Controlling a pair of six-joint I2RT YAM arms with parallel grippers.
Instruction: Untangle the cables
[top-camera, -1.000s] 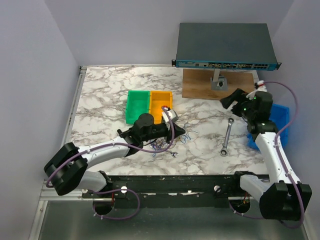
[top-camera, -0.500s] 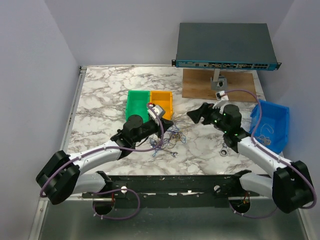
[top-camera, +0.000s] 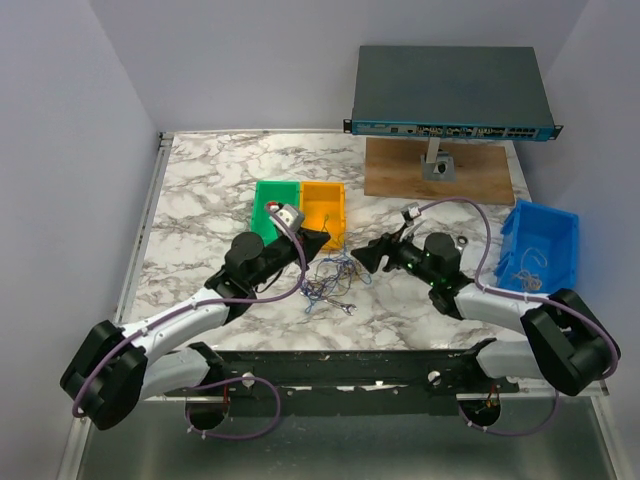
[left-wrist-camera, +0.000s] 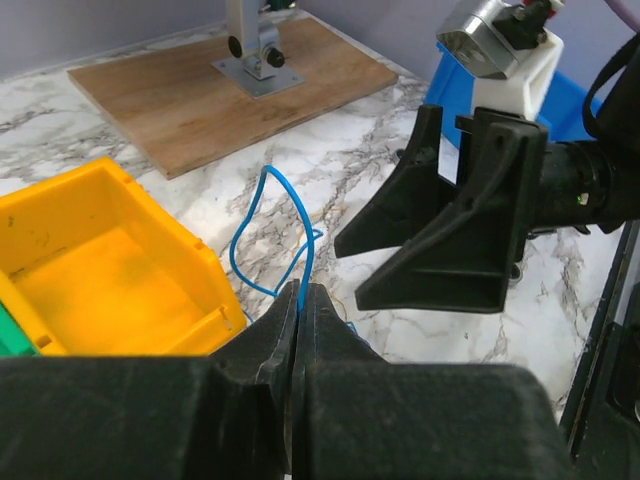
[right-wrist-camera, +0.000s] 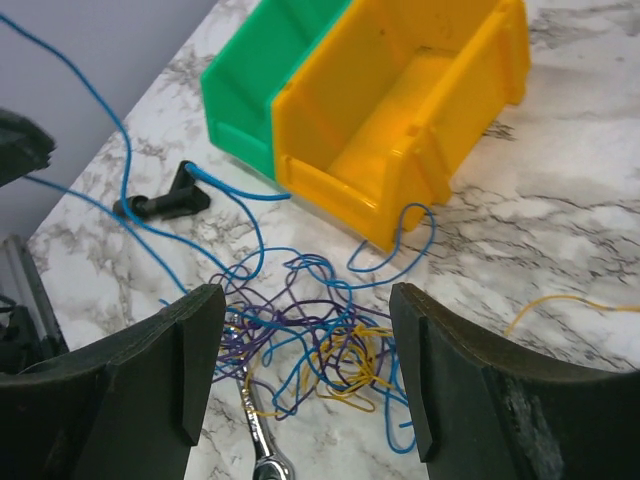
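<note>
The cables (top-camera: 333, 280) lie in a loose tangle of blue, purple and yellow strands (right-wrist-camera: 320, 335) on the marble, just in front of the yellow bin. My left gripper (top-camera: 322, 240) is above the tangle's far left side. In the left wrist view its jaws (left-wrist-camera: 300, 298) are shut on one blue cable (left-wrist-camera: 305, 225), which loops upward from them. My right gripper (top-camera: 363, 256) faces the tangle from the right, close to it. Its fingers (right-wrist-camera: 192, 365) are spread wide on either side of the pile, with nothing between them.
A yellow bin (top-camera: 323, 210) and a green bin (top-camera: 273, 208) stand side by side behind the tangle. A small steel wrench (right-wrist-camera: 262, 445) lies under the strands. At the right is a blue bin (top-camera: 548, 245), with a wooden board (top-camera: 440, 170) and a network switch (top-camera: 450, 90) behind.
My right arm has swung from the blue bin leftward to the tangle, jaws narrowing a little. My left gripper has drawn back to the left, still shut on the blue cable.
</note>
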